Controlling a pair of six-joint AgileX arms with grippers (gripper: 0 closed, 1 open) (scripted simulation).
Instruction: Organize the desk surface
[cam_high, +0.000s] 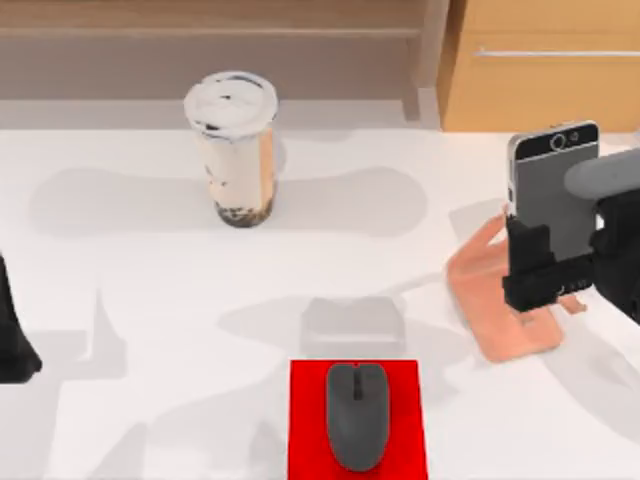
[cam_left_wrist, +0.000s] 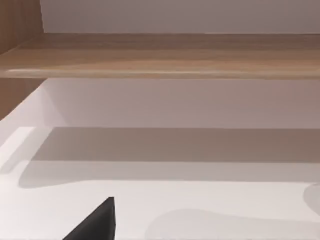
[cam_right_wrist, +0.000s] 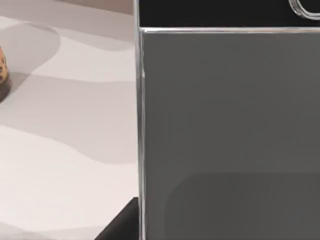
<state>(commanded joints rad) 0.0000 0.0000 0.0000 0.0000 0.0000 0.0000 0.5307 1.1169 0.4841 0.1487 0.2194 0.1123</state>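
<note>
wooden shelf (cam_high: 210, 30) along back wall | tan cabinet (cam_high: 545, 65), metal handle, top-view right

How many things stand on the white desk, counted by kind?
Cup: 1
Phone: 0
Phone stand: 1
Mouse: 1
Red mat: 1
Total: 4

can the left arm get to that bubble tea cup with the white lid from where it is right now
Probably yes: the left hand sits at the table's left edge, and bare white desk surface lies between it and the lidded bubble tea cup.
</note>
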